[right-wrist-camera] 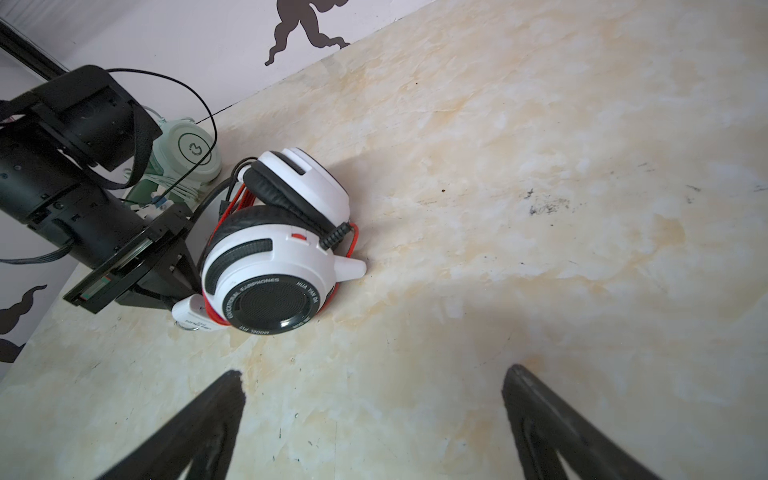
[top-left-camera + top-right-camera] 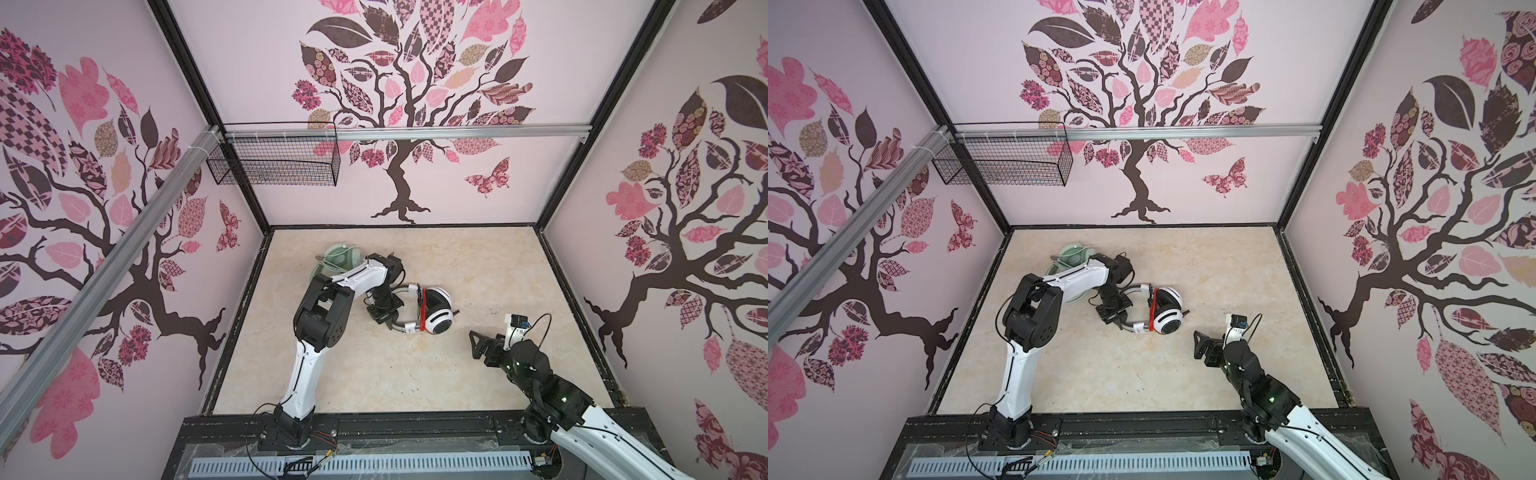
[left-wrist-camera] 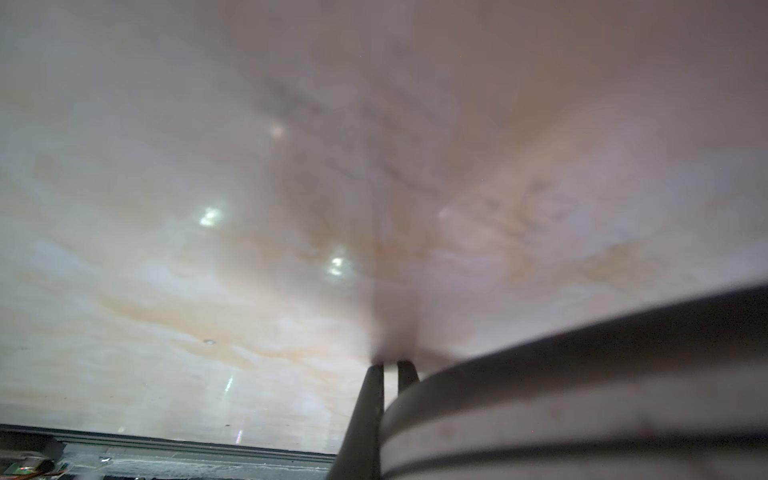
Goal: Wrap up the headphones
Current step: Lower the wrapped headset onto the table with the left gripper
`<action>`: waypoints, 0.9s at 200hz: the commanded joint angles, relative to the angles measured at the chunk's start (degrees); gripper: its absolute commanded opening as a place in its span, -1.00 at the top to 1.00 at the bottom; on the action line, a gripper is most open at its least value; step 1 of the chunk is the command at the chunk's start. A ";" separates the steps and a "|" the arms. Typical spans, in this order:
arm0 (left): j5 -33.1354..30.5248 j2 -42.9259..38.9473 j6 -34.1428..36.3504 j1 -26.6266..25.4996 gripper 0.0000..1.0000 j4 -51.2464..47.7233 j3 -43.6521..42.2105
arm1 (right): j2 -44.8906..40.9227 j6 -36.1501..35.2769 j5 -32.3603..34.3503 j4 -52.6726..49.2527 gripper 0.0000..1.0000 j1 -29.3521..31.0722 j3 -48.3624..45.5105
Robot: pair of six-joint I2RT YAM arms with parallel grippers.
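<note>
Left pincer (image 2: 389,323) is pinched shut, tip down on the bench (image 2: 457,257) a little left of the middle in both top views, right at the thin headband of the white-and-black headphones (image 2: 436,311). In the left wrist view its two dark fingers (image 3: 370,399) stand almost together on the marbled surface with nothing visible between them. The blurred headband (image 3: 582,390) curves past just beside them; whether it touches them cannot be told.

The white-and-black headphones (image 2: 1167,311) lie on their side near the middle of the bench, ear cups folded close together. The orange-red cable (image 2: 423,316) is wound in several turns around the yokes between cups and headband. In the right wrist view the same pair (image 1: 270,266) shows one black grille facing the camera, with a loop of the orange-red cable (image 1: 353,249) by the plug.

The mint-green headphones (image 2: 338,255) sit toward the upper left of the bench, partly hidden under the left arm (image 2: 357,274). Their pale cable (image 1: 183,191) is wrapped round them, and they lie just behind the left pincer (image 2: 1120,323).

The right pincer (image 2: 478,347) is spread wide and holds nothing. It hangs over bare bench to the lower right of the white-and-black pair, apart from them, with both black fingers (image 1: 199,424) framing empty marble.

A wire basket (image 2: 274,160) hangs on the back wall at the upper left.
</note>
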 commanded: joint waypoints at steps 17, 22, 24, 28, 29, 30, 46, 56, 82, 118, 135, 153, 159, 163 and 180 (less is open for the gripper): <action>-2.93 8.29 -0.32 1.63 1.00 5.26 6.42 | -0.56 -0.31 -0.64 0.12 -1.00 -0.20 0.03; -2.85 8.62 -0.14 1.64 1.00 4.98 7.13 | -0.55 -0.44 -0.61 0.09 -1.00 -0.26 0.04; -2.89 8.71 -0.07 1.62 1.00 4.85 7.40 | -0.55 -0.40 -0.63 0.12 -0.99 -0.20 0.06; -2.97 8.85 0.14 1.63 1.00 4.68 7.81 | -0.55 -0.36 -0.64 0.10 -0.99 -0.23 0.03; -2.99 8.86 0.22 1.61 1.00 4.67 7.88 | -0.60 -0.36 -0.60 0.14 -0.99 -0.21 0.00; -2.96 8.90 0.27 1.64 1.00 4.67 7.92 | -0.57 -0.40 -0.62 0.12 -0.99 -0.19 -0.01; -2.93 8.91 0.89 1.65 1.00 5.01 8.23 | -0.55 -0.49 -0.60 0.22 -1.00 -0.23 0.03; -3.02 8.70 1.04 1.65 1.00 5.21 7.92 | -0.55 -0.48 -0.64 0.22 -0.99 -0.18 0.01; -2.25 8.04 1.03 1.61 1.00 7.26 5.79 | -0.64 -0.56 -0.66 0.27 -0.99 -0.21 0.00; -1.33 7.73 1.02 1.61 0.93 8.16 4.73 | -1.18 -0.38 -0.81 -0.05 -0.99 -0.23 -0.02; -1.17 6.77 0.60 1.66 0.91 9.10 3.57 | -1.43 -0.31 -0.82 -0.18 -1.00 -0.19 -0.02; -1.09 5.96 0.68 1.59 0.89 9.34 3.03 | -1.66 -0.20 -0.82 -0.41 -1.00 -0.18 0.12; -1.08 5.88 0.93 1.59 0.88 9.23 3.03 | -1.63 -0.11 -0.82 -0.51 -1.00 -0.18 0.23; -1.00 5.80 1.05 1.61 0.87 9.02 3.12 | -1.61 -0.13 -0.77 -0.44 -1.00 -0.23 0.24; -0.02 5.83 1.94 1.59 0.86 8.31 3.38 | -1.64 -0.12 -0.73 -0.71 -1.00 -0.18 0.39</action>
